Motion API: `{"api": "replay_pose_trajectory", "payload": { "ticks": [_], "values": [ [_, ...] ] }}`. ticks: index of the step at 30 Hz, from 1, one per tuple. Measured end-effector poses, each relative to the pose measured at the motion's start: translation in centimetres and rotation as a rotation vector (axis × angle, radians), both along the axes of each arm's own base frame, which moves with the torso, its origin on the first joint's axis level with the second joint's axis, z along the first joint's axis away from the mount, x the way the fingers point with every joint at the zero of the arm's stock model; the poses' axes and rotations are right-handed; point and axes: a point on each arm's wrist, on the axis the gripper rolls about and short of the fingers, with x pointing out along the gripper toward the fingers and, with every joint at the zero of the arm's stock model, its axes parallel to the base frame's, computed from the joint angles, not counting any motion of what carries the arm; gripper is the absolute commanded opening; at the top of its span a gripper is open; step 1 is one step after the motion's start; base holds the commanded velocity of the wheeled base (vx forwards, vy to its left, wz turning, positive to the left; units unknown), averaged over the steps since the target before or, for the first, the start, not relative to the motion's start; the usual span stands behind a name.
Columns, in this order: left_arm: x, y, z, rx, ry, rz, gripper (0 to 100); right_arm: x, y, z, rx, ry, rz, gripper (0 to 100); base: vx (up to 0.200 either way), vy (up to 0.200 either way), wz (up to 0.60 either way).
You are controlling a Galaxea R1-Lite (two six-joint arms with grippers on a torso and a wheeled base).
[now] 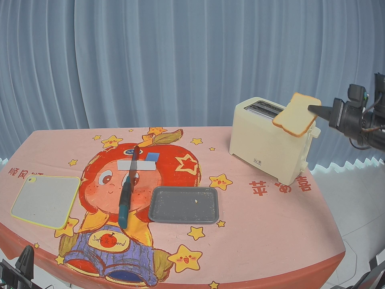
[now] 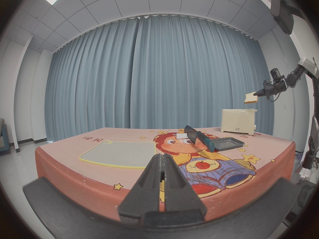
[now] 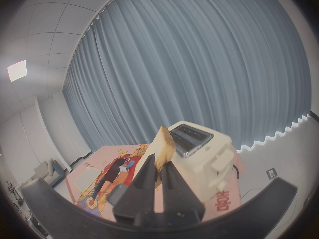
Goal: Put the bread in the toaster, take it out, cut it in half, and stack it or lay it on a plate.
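Observation:
A slice of bread (image 1: 297, 114) hangs tilted in the air just beside and above the cream toaster (image 1: 266, 139), at the table's far right. My right gripper (image 1: 314, 108) is shut on the slice's edge, coming in from the right. In the right wrist view the bread (image 3: 161, 149) sits between the black fingers (image 3: 145, 176), with the toaster's two open slots (image 3: 190, 139) close behind it. My left gripper (image 2: 162, 170) is shut on nothing, low in front of the table's near left edge (image 1: 25, 261). From the left wrist view the bread (image 2: 251, 98) shows far off above the toaster (image 2: 238, 120).
A dark grey tray (image 1: 184, 204) lies mid-table. A knife (image 1: 128, 189) with a teal handle rests to its left, blade leaning on a white and blue block (image 1: 138, 163). A pale cutting board (image 1: 46, 200) with a yellow rim lies at the near left.

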Motion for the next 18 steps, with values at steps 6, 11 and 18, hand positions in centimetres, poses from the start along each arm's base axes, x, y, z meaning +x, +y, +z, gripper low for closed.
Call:
{"api": "replay_pose_trajectory", "payload": {
  "ticks": [6,11,18],
  "values": [
    [0.0,0.0,0.0,0.0,0.0,0.0,0,-4.3,0.4,-0.9,0.016,0.015,0.015,0,0.0,0.0,0.0],
    [0.0,0.0,0.0,0.0,0.0,0.0,0,-6.8,-0.1,-2.1,0.028,0.024,0.023,0,0.0,0.0,0.0],
    [0.0,0.0,0.0,0.0,0.0,0.0,0,-8.9,-0.6,-2.5,0.025,-0.007,0.032,0,0.0,0.0,0.0]
  ]
}}
